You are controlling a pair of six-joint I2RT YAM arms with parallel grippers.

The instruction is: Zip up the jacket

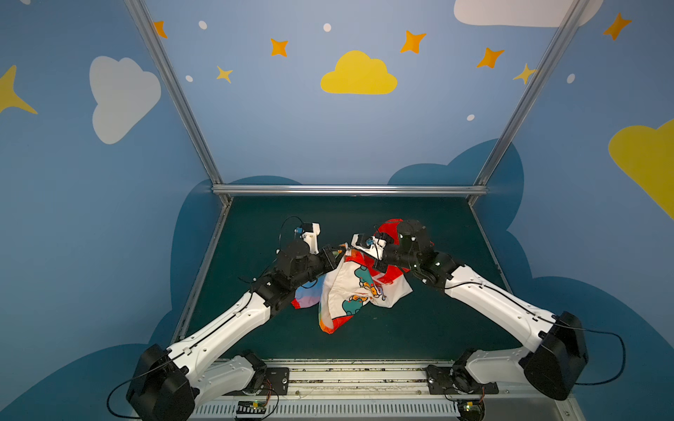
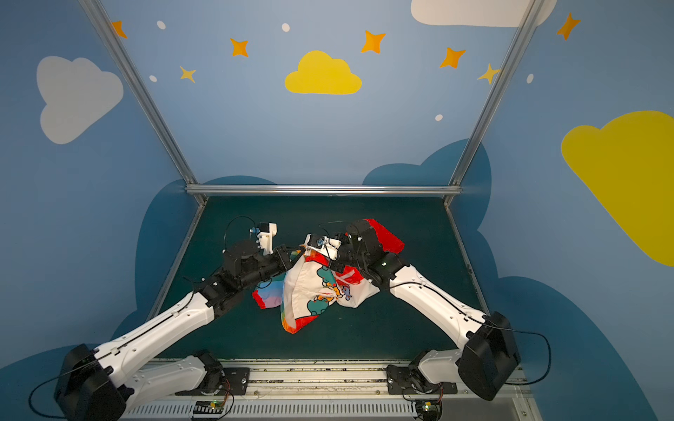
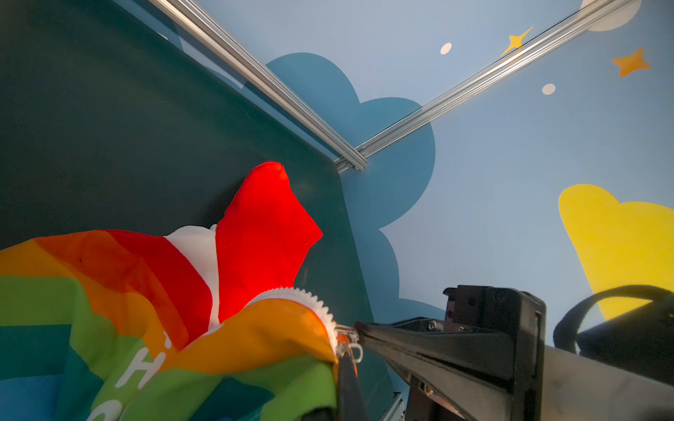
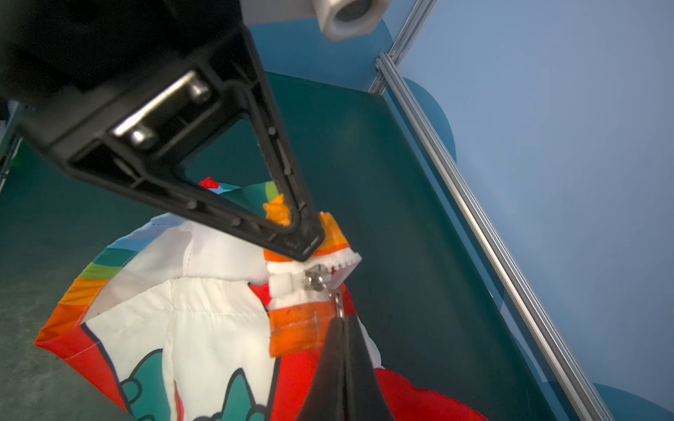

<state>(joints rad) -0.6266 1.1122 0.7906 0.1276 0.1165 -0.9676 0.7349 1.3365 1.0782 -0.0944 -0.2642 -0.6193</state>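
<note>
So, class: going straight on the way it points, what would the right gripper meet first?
The metal zipper slider: the right gripper, shut on the ring pull, points at it; the left gripper looks close beyond, depth unclear.

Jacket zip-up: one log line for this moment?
left gripper: shut on jacket hem | right gripper: shut on ring pull | jacket: bunched on mat, open, lining showing
</note>
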